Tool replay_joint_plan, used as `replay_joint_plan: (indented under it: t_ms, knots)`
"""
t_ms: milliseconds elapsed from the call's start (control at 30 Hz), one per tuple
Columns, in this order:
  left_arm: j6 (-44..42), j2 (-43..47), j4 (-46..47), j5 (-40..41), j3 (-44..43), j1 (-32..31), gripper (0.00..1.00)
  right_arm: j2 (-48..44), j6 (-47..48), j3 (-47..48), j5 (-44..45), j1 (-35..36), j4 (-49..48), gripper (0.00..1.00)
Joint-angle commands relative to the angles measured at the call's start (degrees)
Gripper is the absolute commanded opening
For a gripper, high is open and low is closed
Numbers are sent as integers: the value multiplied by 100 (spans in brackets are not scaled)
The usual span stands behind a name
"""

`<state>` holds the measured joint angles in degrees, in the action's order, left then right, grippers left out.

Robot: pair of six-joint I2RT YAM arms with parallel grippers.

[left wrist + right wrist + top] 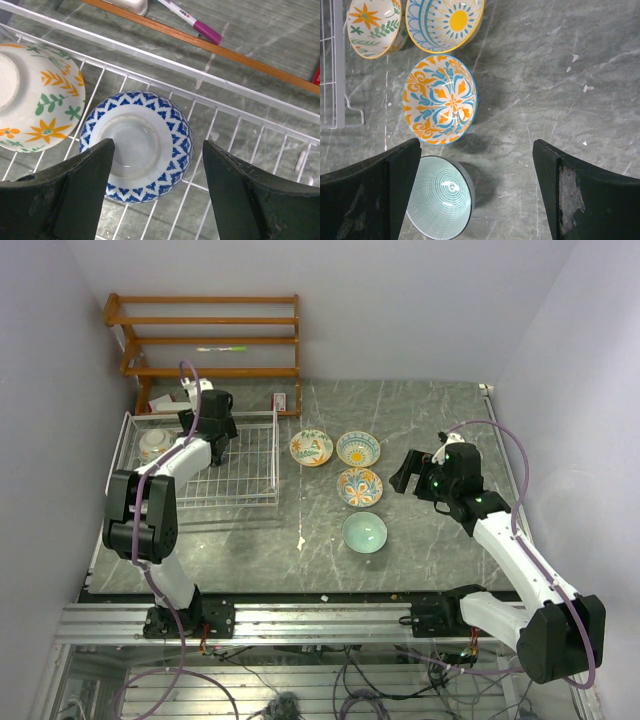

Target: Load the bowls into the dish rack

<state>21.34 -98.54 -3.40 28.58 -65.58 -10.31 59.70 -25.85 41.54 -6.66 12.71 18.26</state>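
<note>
The white wire dish rack (pixel 250 465) stands at the left. Two bowls lie upside down in it: a white floral one (pixel 40 100), also seen in the top view (pixel 153 443), and a blue-and-white one (pixel 142 145). My left gripper (pixel 157 150) is open just above the blue-and-white bowl, a finger at each side. On the table are an orange-flower bowl (pixel 311 447), a yellow sun bowl (pixel 358 448), an orange-and-blue bowl (pixel 440 99) and a plain teal bowl (pixel 440 197). My right gripper (pixel 477 150) is open and empty, above the table just right of the orange-and-blue bowl.
A brown wooden shelf (pixel 210 340) stands against the back wall behind the rack, with a pink-tipped pen (pixel 192 22) on it. A small red-and-white object (pixel 281 400) lies by the rack's far right corner. Walls close in on both sides.
</note>
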Motion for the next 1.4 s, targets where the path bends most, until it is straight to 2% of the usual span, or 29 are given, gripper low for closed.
replay_joint_plan:
  t_ms: [0, 133, 300, 433, 533, 667, 833, 900, 1067, 1200, 1367]
  knots:
    - [-67, -74, 52, 196, -234, 147, 83, -137, 102, -81, 58, -41, -29, 94]
    - [-76, 316, 317, -92, -43, 128, 99, -167, 91, -76, 72, -45, -13, 94]
    - [-86, 1030, 339, -526, 130, 48, 99, -181, 50, -68, 75, -41, -8, 95]
    - [-141, 1766, 378, -911, 366, -260, 99, -172, 11, -6, 88, -41, 7, 95]
    - [-212, 2172, 510, -1262, 563, -709, 99, -205, -29, 137, 134, -52, 135, 95]
    - [-397, 2270, 638, -1548, 602, -1525, 99, -411, -157, 405, 185, -57, 322, 95]
    - [-1010, 1705, 600, -1956, 142, -2267, 99, -772, -292, 617, 251, -50, 498, 95]
    - [-1239, 1384, 573, -2308, -107, -2323, 100, -852, -322, 597, 292, -54, 494, 95]
    - [-1615, 475, 87, -3062, -949, -2423, 93, -849, -312, 529, 378, -54, 546, 95]
    - [-1964, -154, -397, -3077, -1482, -2682, 90, -812, -295, 465, 373, -62, 487, 95]
    - [-2109, -758, -542, -2833, -1607, -2895, 89, -758, -266, 356, 374, -67, 408, 95]
